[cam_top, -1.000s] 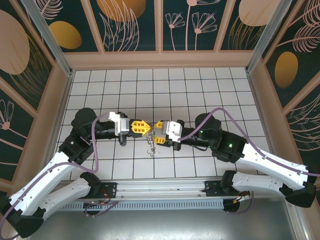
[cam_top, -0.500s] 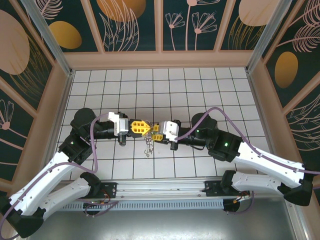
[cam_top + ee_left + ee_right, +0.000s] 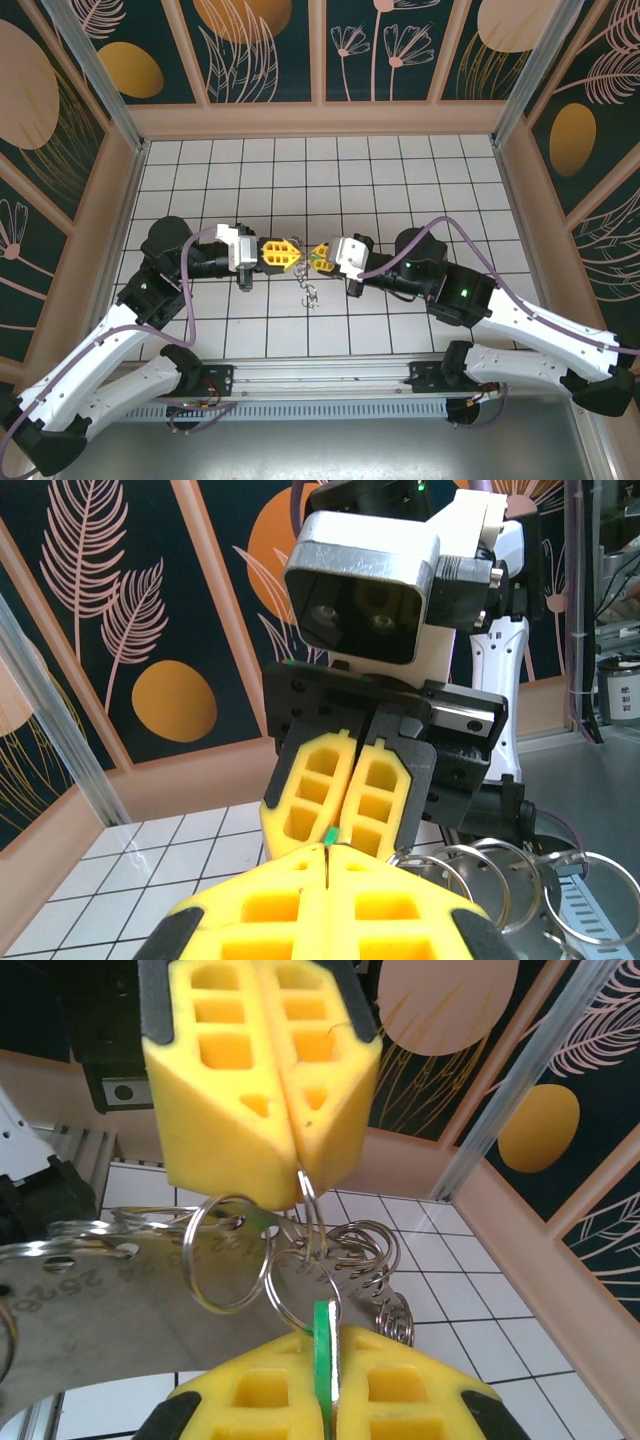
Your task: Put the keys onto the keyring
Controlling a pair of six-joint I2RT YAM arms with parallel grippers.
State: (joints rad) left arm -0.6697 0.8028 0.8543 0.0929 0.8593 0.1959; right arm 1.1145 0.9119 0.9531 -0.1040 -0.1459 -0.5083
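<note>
Green-tagged keys [image 3: 323, 1332] sit pinched in right claw [image 3: 325, 1375], left claw [image 3: 290, 1182] pinching keyring [image 3: 310, 1215].

White tiled tabletop [image 3: 400, 170], tan wooden border [image 3: 320, 119], dark wall panels [image 3: 275, 60] with leaf and circle drawings, metal corner posts [image 3: 95, 68]

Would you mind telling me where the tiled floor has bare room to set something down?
The tile rows along the back wall are bare, as is the strip by the right wall. The middle is crowded: the left gripper and right gripper meet there, metal rings dangling beneath.
</note>
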